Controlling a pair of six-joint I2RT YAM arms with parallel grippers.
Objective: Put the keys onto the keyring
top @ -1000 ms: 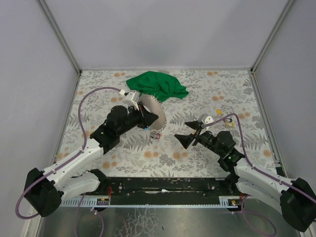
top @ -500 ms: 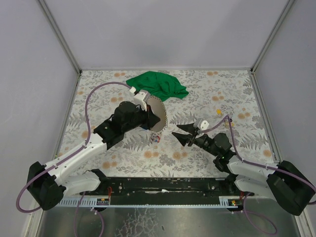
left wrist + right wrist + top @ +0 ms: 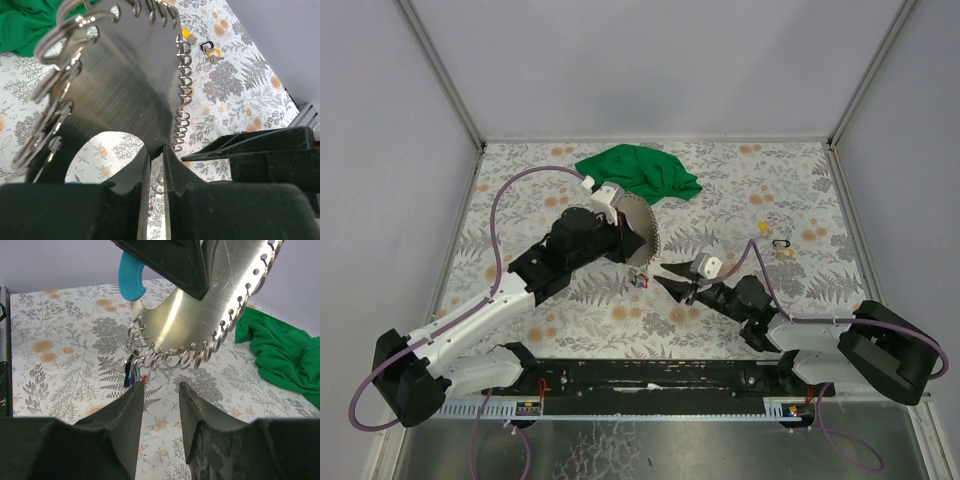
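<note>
In the top view we see bright, even light from above, and the arms give only soft, pale shadows on the table [image 3: 770,170]. This view is sharp, but its walls lean outward at the edges. In the left wrist view the metal plate [image 3: 125,75] has streaky glare and a dark reflection, and the near left fingers [image 3: 200,200] are blurred. In the right wrist view the plate shines yellowish, and the right fingers [image 3: 115,440] are out of focus.

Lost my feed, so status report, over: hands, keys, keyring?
Left hand shut on ring-lined metal disc. Right hand open, empty, facing its lower rings. Keys seem to hang there. Nothing between.
</note>
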